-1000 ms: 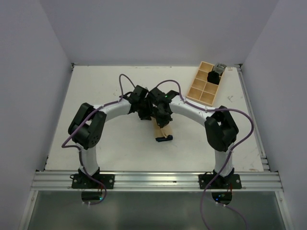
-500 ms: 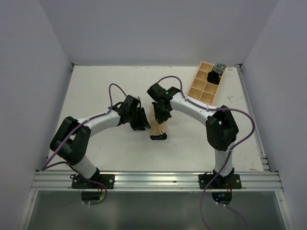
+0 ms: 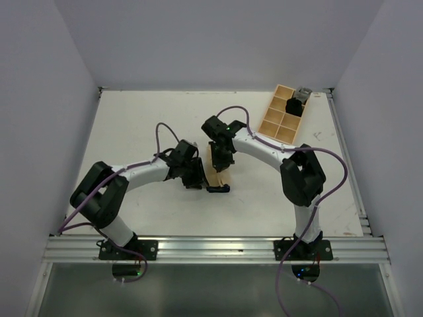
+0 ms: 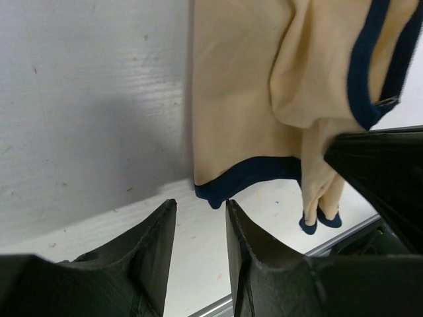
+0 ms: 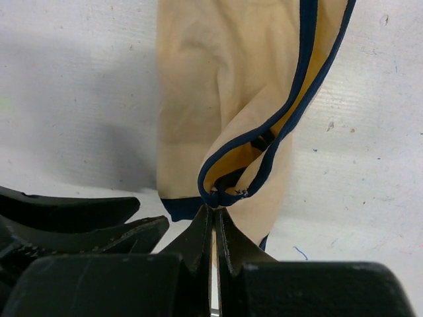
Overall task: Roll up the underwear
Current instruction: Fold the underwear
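Underwear (image 3: 217, 177) lies at the middle of the table (image 3: 132, 125). Right gripper (image 5: 213, 211) pinches its dark trim, jaws closed. Left gripper (image 4: 199, 210), jaws narrowly parted and empty, sits just beside its edge.

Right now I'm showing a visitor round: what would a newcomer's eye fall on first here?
The tan underwear lies in the middle of the table. The right hand is shut on a fold of its dark trim; the left hand hovers open and empty just short of the hem. A wooden tray sits far right.
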